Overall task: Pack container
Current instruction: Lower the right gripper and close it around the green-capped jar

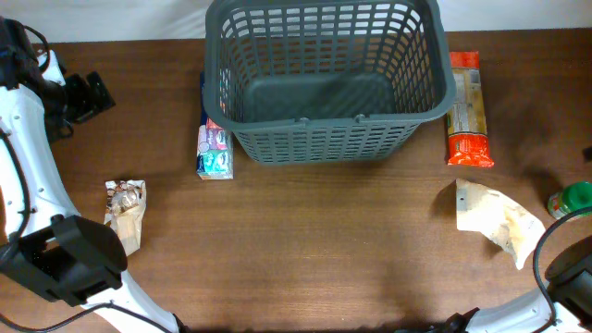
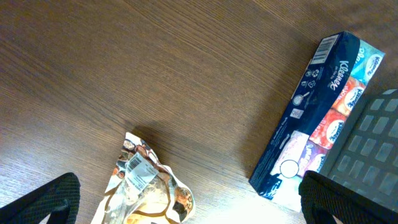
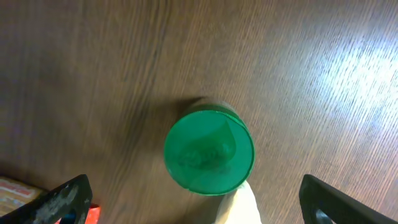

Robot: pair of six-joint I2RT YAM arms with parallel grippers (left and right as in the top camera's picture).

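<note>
The container [image 1: 326, 119], a dark grey lattice basket, stands at the back middle of the table with nothing inside; one corner of it [image 2: 372, 137] shows in the left wrist view. My left gripper [image 2: 193, 198] is open above a crinkled snack bag [image 2: 149, 193], which lies well below the fingers without touching them. A blue tissue box [image 2: 317, 106] lies against the basket's left wall. My right gripper [image 3: 199, 200] hangs open over a green-lidded can [image 3: 209, 151], its fingers well clear on both sides.
The snack bag [image 1: 125, 211] lies at the left and the tissue box [image 1: 215, 148] by the basket. An orange packet [image 1: 465, 109] lies right of the basket. A white paper bag [image 1: 495, 217] and the green can [image 1: 573, 199] sit at the right edge.
</note>
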